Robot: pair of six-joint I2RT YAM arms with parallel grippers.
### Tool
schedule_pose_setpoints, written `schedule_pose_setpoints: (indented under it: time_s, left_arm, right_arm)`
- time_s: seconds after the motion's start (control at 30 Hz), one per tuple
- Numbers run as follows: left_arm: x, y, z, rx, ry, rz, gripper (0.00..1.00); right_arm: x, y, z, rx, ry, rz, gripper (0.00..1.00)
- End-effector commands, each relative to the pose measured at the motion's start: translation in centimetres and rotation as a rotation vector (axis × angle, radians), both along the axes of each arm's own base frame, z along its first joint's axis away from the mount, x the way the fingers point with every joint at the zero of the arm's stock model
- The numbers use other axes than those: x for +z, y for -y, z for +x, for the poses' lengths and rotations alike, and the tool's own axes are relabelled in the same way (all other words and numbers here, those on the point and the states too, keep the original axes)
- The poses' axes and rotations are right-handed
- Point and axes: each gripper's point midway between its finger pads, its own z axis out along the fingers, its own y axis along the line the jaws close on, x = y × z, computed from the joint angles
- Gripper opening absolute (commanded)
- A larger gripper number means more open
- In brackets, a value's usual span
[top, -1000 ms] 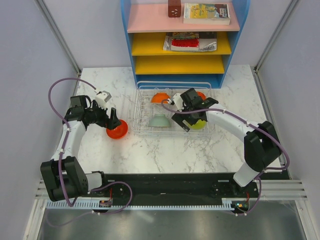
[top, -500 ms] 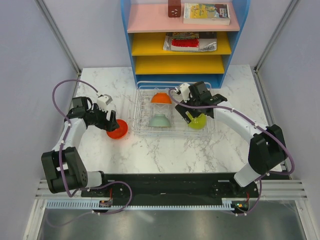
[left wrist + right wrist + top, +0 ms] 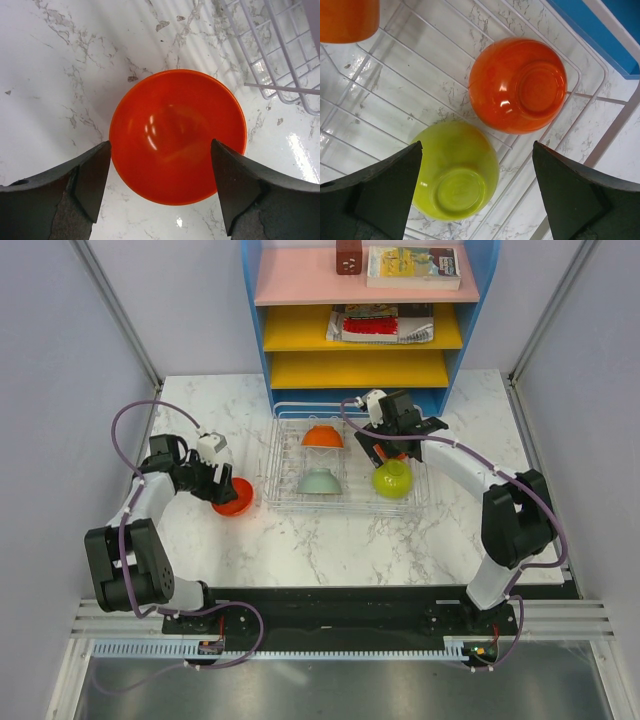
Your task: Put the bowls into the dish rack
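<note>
A red bowl (image 3: 233,497) (image 3: 177,135) sits open side up on the marble table, just left of the dish rack (image 3: 283,465) (image 3: 280,55). My left gripper (image 3: 221,483) (image 3: 161,165) hangs open over it, one finger at each side of its near rim. In the dish rack (image 3: 395,95), bottoms up, lie a lime green bowl (image 3: 393,478) (image 3: 457,175), a red-orange bowl (image 3: 517,85), an orange bowl (image 3: 322,436) (image 3: 347,20) and a pale mint bowl (image 3: 318,481). My right gripper (image 3: 385,438) (image 3: 477,165) is open and empty above the rack's right side.
A blue shelf unit (image 3: 360,330) (image 3: 615,30) with pink and yellow shelves stands right behind the rack, holding books and a small brown box. Grey walls close in the table on both sides.
My right gripper has drawn back from the lime green bowl toward the rack's far side, leaving that bowl in the rack. My left gripper has settled over the red bowl, its jaws narrowing a little.
</note>
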Motion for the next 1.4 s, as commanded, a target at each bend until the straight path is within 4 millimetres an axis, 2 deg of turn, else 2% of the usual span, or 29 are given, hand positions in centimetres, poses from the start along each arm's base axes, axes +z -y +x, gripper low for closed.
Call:
schedule_pose_setpoints:
  time_s: [0.0,0.13,0.4,0.53,0.73,0.87,0.9,0.93,1.0,1.03,1.07,1.2,1.37]
  left_arm:
    - [-1.0,-1.2,0.9,0.003,0.02,0.055,0.86]
    - [-1.1,-1.3,0.9,0.006,0.023,0.061,0.85]
    - [1.6,-1.2,1.4,0.024,0.143,0.042,0.86]
    - [0.4,-1.6,1.5,0.032,0.112,0.057,0.84]
    - [-3.0,-1.7,1.3,0.018,-0.008,0.04,0.63]
    - [-3.9,-1.8,1.4,0.015,-0.039,0.038,0.47]
    - [-3.9,-1.8,1.4,0.014,-0.041,0.036,0.42]
    - [-3.9,-1.7,1.3,0.014,-0.042,0.034,0.29]
    - [-3.7,-1.6,1.3,0.013,-0.037,0.03,0.17]
    - [-3.6,-1.6,1.4,0.013,-0.033,0.028,0.05]
    - [-3.4,-1.5,1.4,0.012,-0.03,0.025,0.02]
    - [-3.1,-1.5,1.4,0.018,-0.022,0.023,0.02]
    - [-2.3,-1.8,1.8,0.046,-0.004,0.013,0.02]
  right_arm:
    - [2.4,-0.9,1.4,-0.011,0.082,0.049,0.98]
    - [2.3,-0.9,1.5,-0.018,0.088,0.049,0.98]
    - [1.9,-1.0,1.1,-0.01,0.073,0.055,0.98]
    - [2.6,-1.2,1.1,-0.01,0.083,0.075,0.98]
    - [2.9,-1.0,1.3,-0.027,0.107,0.079,0.98]
    - [2.9,-0.6,1.6,-0.05,0.116,0.061,0.98]
    - [3.0,-0.4,1.7,-0.056,0.121,0.056,0.98]
    - [3.1,-0.4,1.8,-0.059,0.127,0.054,0.98]
    - [3.3,0.2,2.1,-0.09,0.144,0.035,0.98]
    - [3.3,0.4,2.2,-0.092,0.15,0.026,0.98]
    - [3.5,0.7,2.3,-0.107,0.159,0.016,0.98]
    - [3.1,1.5,2.6,-0.131,0.165,-0.033,0.98]
    - [1.1,1.9,2.1,-0.116,0.117,-0.076,0.98]
